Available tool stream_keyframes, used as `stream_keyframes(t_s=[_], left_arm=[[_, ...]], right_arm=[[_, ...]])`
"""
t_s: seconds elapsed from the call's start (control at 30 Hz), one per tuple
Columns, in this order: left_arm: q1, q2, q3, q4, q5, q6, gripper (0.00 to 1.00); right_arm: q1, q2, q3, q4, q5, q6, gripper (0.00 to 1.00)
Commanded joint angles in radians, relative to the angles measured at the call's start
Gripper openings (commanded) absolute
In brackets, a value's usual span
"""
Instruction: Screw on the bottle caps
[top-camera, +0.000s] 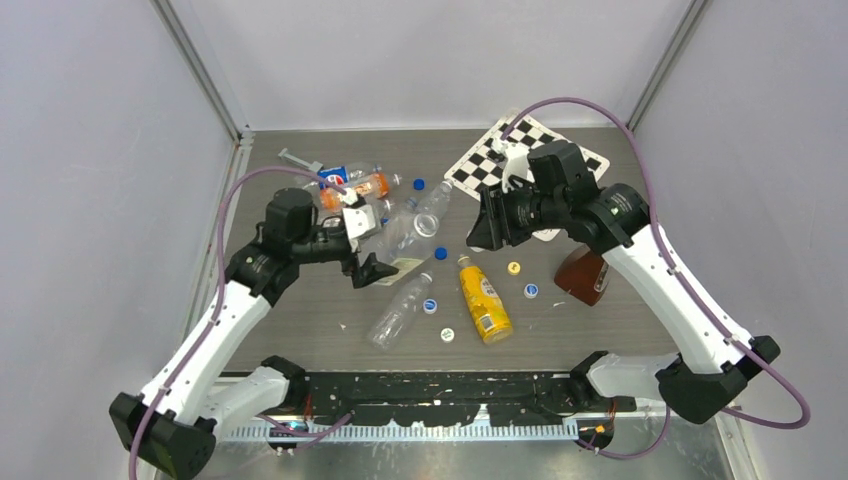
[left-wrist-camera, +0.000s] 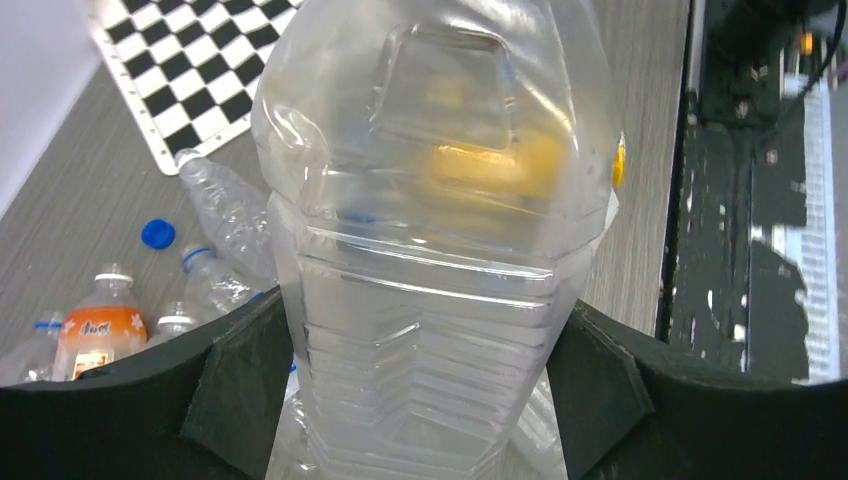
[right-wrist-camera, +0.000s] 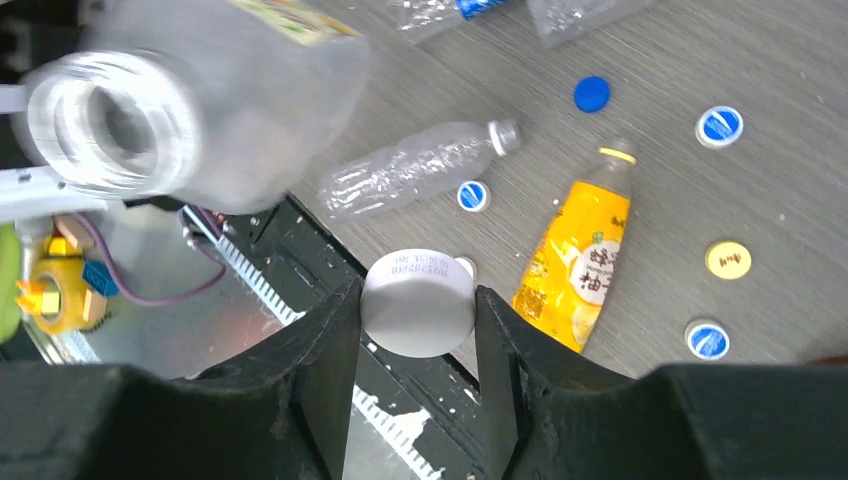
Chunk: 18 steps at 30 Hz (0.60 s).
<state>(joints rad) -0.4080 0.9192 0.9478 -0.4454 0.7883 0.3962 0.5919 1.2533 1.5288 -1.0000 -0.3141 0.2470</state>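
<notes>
My left gripper (top-camera: 375, 265) is shut on the wide squarish clear bottle (top-camera: 400, 243) and holds it off the table; in the left wrist view the bottle (left-wrist-camera: 440, 250) fills the gap between the black fingers (left-wrist-camera: 240, 390). My right gripper (top-camera: 482, 225) is shut on a white cap (right-wrist-camera: 417, 303), to the right of the bottle. The bottle's open mouth (right-wrist-camera: 110, 125) is blurred at the upper left of the right wrist view, apart from the cap. Two slim clear bottles (top-camera: 400, 312) (top-camera: 430, 205) lie on the table.
A yellow bottle (top-camera: 483, 298), a brown block (top-camera: 582, 272), Pepsi and orange-labelled bottles (top-camera: 350, 183) and a checkerboard (top-camera: 525, 150) are on the table. Loose caps lie about: blue (top-camera: 440, 253), blue-and-white (top-camera: 531, 291), yellow (top-camera: 514, 268), white (top-camera: 447, 335).
</notes>
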Motion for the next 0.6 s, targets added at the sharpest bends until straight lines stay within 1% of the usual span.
stream_keyframes(t_s=[0.0,0.1,0.23,0.4,0.53,0.57], left_arm=[[-0.069,0.052,0.080,-0.111,0.006,0.162,0.00],[-0.107,0.030,0.042,-0.117,-0.049,0.185,0.00],[-0.134,-0.004,0.008,-0.138,-0.106,0.200,0.00],[-0.149,0.025,0.019,-0.192,-0.135,0.191,0.00],[-0.153,0.047,0.023,-0.202,-0.145,0.183,0.00],[-0.153,0.048,0.022,-0.204,-0.151,0.181,0.00]], right_arm=[[0.048,-0.073,0.009,0.087,-0.081,-0.097,0.27],[0.064,-0.114,-0.053,0.192,-0.143,-0.159,0.26],[0.070,-0.153,-0.104,0.263,-0.203,-0.257,0.26],[0.071,-0.141,-0.100,0.259,-0.263,-0.394,0.25],[0.073,-0.123,-0.105,0.252,-0.377,-0.561,0.22],[0.076,-0.117,-0.105,0.262,-0.384,-0.570,0.21]])
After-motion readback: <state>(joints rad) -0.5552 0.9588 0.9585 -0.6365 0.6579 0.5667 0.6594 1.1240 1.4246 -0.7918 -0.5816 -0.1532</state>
